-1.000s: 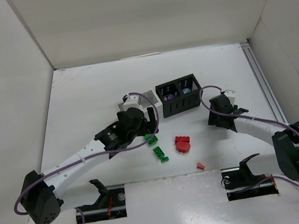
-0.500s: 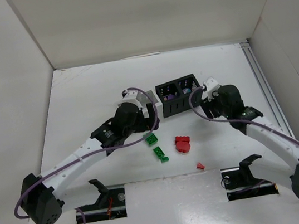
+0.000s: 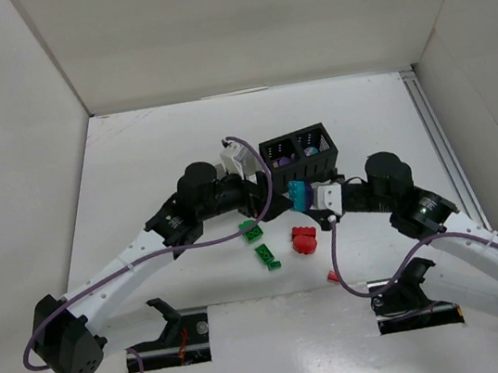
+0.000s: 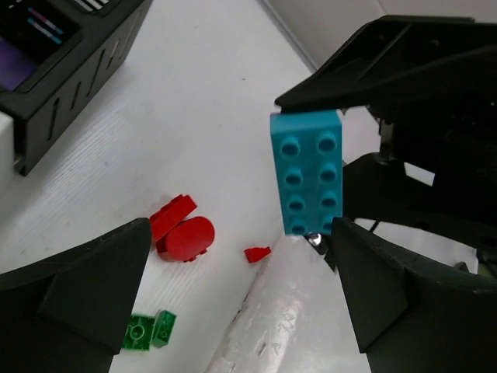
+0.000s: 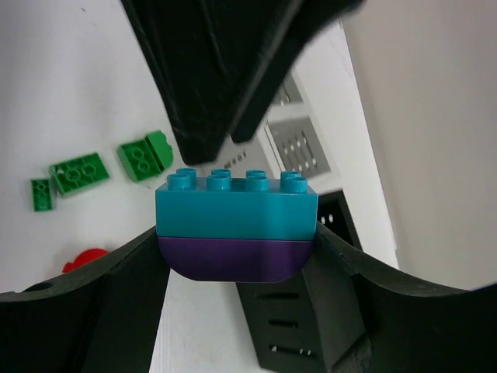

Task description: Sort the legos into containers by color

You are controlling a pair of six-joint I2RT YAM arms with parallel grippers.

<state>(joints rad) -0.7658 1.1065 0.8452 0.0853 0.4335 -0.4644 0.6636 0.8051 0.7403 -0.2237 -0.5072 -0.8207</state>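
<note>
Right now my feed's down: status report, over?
Right gripper shut on teal-purple stack. Left gripper open, facing it. Green legos, red legos loose on table, untouched.

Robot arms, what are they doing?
The right gripper holds a teal lego stuck on a purple lego, up off the table. The left gripper is wide open right in front of it. Green legos and red legos lie on the table, near the black bin.

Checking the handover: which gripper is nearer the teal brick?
Right. The right gripper clamps the teal brick, stacked on a purple brick, between its fingers. The left gripper faces it, open and not closed on it.
</note>
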